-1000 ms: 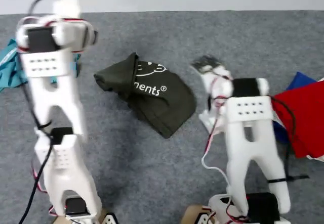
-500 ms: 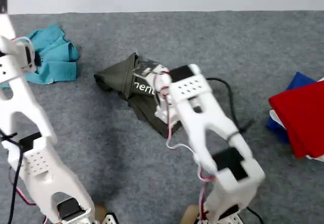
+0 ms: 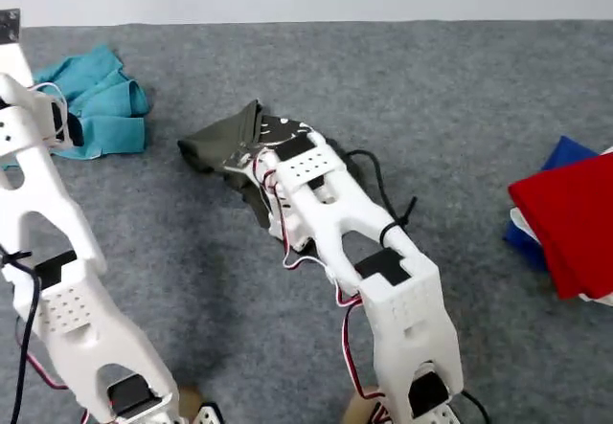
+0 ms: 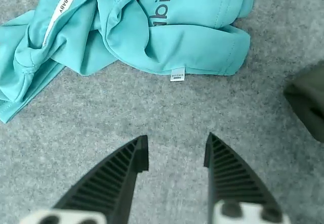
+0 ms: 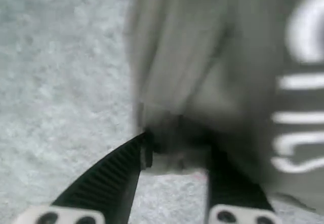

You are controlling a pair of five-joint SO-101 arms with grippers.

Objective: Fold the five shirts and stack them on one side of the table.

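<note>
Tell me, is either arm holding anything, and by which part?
Left gripper: nothing; it is open near the teal shirt. Right gripper sits at an edge of the dark olive shirt, but a grip cannot be told.

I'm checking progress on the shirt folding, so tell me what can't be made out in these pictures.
- Red shirt and blue shirt, high view: cut off by the right edge; pile uncountable.
- Dark shirt, high view: the right arm covers much of it.
- Right gripper, right wrist view: blurred; grip on that shirt unclear.
</note>
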